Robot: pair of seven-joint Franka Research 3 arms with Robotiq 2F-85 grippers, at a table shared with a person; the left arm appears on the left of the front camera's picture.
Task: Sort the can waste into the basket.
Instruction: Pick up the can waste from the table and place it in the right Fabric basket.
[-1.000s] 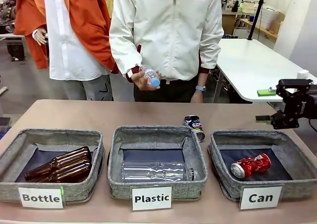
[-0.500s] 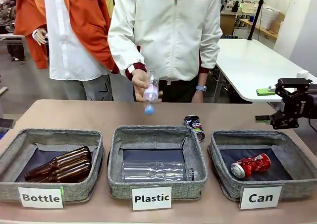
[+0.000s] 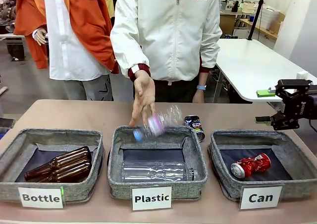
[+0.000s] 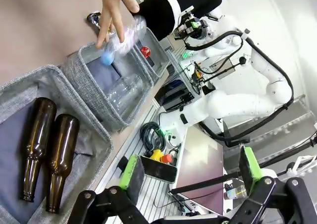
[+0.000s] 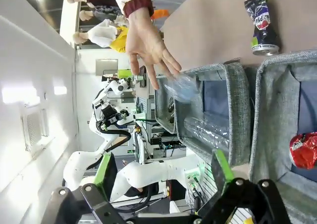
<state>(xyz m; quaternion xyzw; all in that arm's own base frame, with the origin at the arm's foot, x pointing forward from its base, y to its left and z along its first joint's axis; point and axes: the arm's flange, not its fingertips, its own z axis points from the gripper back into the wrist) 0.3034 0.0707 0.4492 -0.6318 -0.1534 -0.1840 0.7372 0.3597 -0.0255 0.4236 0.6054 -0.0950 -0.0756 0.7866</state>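
Observation:
A crushed red can (image 3: 251,165) lies inside the grey basket labelled "Can" (image 3: 221,178) at the right. The black can (image 3: 194,127) lies on the table behind the gap between the middle and right baskets. My right gripper (image 3: 264,105) hovers open and empty above the Can basket's far right corner. The right wrist view shows the open right gripper (image 5: 163,168), the black can (image 5: 261,23), the red can (image 5: 304,149) and the Can basket's wall (image 5: 267,110). The left gripper (image 4: 190,169) stands open and empty; the red can (image 4: 144,51) shows far off.
A person's hand (image 3: 143,97) hangs over the "Plastic" basket (image 3: 116,177), with a blurred clear bottle (image 3: 156,125) in the air just under it. Another clear bottle (image 3: 156,172) lies in that basket. The "Bottle" basket (image 3: 97,149) holds two brown bottles (image 3: 62,164).
The person's hand has dropped toward the middle basket and let go of the clear bottle, which now falls. My right gripper has barely moved.

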